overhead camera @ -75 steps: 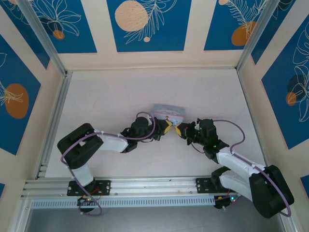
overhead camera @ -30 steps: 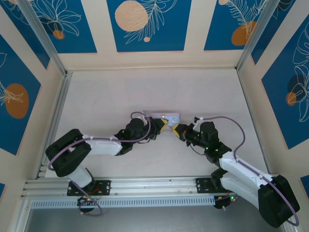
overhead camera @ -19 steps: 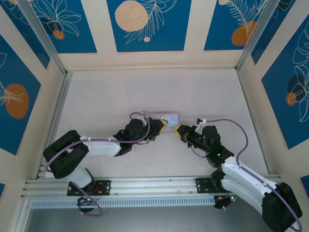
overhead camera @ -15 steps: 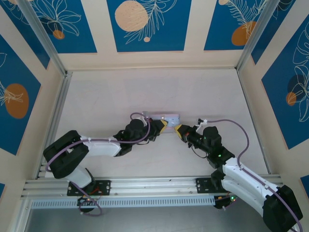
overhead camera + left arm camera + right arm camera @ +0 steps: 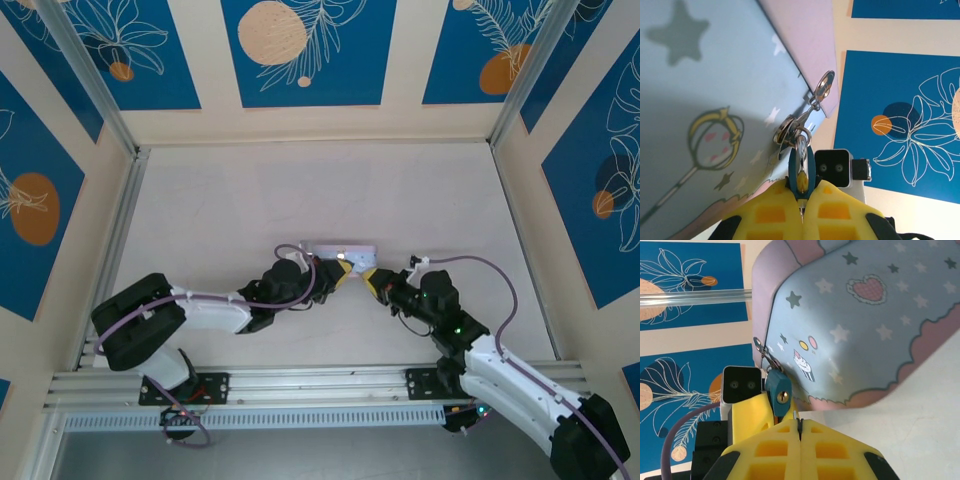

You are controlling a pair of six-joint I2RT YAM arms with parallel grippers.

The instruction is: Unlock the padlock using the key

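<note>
The pale table (image 5: 250, 200) carried a pale blue tin (image 5: 325, 246) near its middle; how the tin rested there was unclear.

Tin (image 5: 340, 246) at centre of table (image 5: 230, 200); padlock (image 5: 778, 395) on its near edge, in left gripper (image 5: 344, 274); right gripper (image 5: 372, 281) just right.

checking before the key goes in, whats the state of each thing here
tin: lid shut, latch fastened
padlock: shackle shut through the latch, keyhole with nothing in it
left end effector: shut on the padlock
right end effector: shut, close to the keyhole; cannot tell whether it pinches the key
</note>
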